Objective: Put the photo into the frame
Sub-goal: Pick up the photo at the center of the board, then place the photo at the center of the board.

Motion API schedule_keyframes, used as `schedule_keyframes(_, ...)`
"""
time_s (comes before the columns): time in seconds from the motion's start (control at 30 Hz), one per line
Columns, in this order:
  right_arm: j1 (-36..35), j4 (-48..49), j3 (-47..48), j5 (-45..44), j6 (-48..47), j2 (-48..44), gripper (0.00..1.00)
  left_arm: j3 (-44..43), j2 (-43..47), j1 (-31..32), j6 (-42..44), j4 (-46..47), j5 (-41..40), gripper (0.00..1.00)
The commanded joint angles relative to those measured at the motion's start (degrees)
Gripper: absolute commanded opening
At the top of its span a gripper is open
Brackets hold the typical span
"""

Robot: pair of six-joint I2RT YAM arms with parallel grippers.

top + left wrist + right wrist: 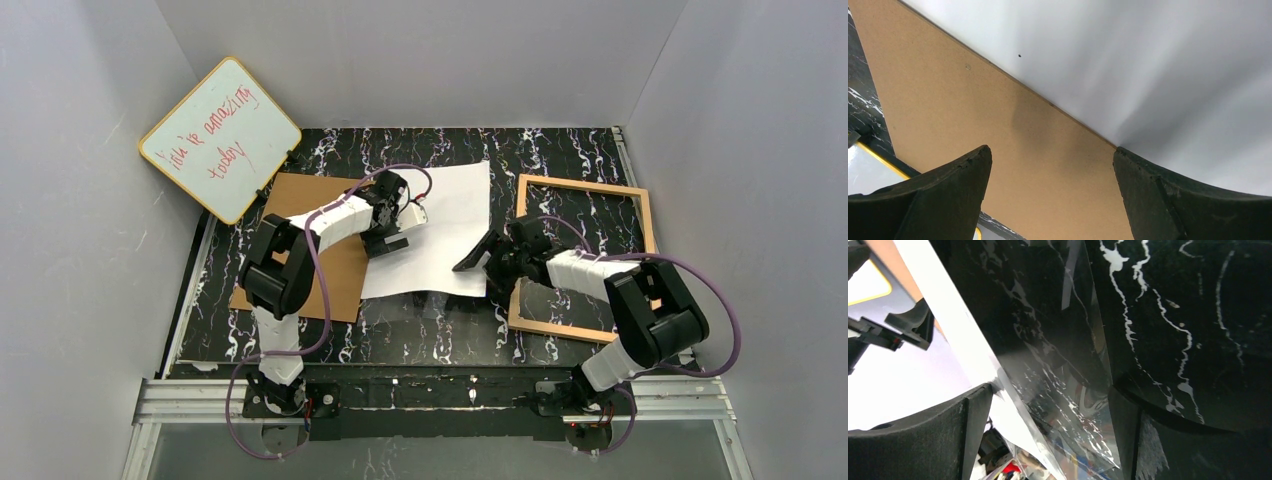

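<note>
Found the photo (450,215) lying white side up in the middle of the table (420,340), between the brown backing board (300,200) and the frame (583,184), with the left edge at the board's edge. Saw the left gripper (388,243) released, jaws wide apart, low above that edge. Saw the right gripper (478,262) released too, with the raised right edge of the photo passing between the fingers (923,440), not clamped.

left gripper (1050,157) jaws wide apart, reaching forward; right gripper (1050,390) jaws wide apart, angled inward.
</note>
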State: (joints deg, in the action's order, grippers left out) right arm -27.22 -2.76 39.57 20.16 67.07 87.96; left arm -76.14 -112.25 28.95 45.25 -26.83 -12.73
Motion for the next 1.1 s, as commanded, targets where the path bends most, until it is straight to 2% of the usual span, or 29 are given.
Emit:
schedule_keyframes(0.0, 0.04, 17.53, -3.95, 5.72, 3.90, -0.15, 0.93, 5.14, -10.21, 0.02, -2.00, -4.00, 7.59, 0.91)
schedule_keyframes(0.07, 0.08, 23.11, -5.13, 8.10, 5.44, 0.43, 0.93, 4.51, -10.13, -0.02, -2.50, -5.22, 8.40, 0.92)
schedule_keyframes(0.43, 0.11, 39.57, -7.36, 12.49, 7.19, -1.89, 0.94, -0.09, -7.11, -0.10, -3.37, -14.36, 12.72, 0.92)
schedule_keyframes(0.7, 0.12, 40.86, -8.29, 13.73, 8.31, 1.36, 0.92, -1.58, -4.47, -0.47, -3.05, -18.65, 13.63, 0.92)
schedule_keyframes(0.77, 0.08, 37.01, -6.92, 13.21, 7.21, 1.35, 0.88, -3.12, -3.09, -0.63, -2.93, -20.36, 13.76, 0.93)
schedule_keyframes(0.83, -0.08, 28.61, -3.52, 11.42, 3.18, 0.15, 0.82, -5.19, -1.80, -0.93, -2.83, -22.60, 14.33, 0.94)
schedule_keyframes(0.97, -0.33, 14.25, 2.16, 6.84, -3.18, -4.19, 0.61, -12.06, -0.64, -2.42, -3.57, -28.03, 15.82, 0.95)
schedule_keyframes(1.07, -0.38, 9.04, 3.07, 2.89, -6.12, -8.75, 0.45, -19.03, -0.02, -3.58, -4.50, -31.21, 16.47, 0.96)
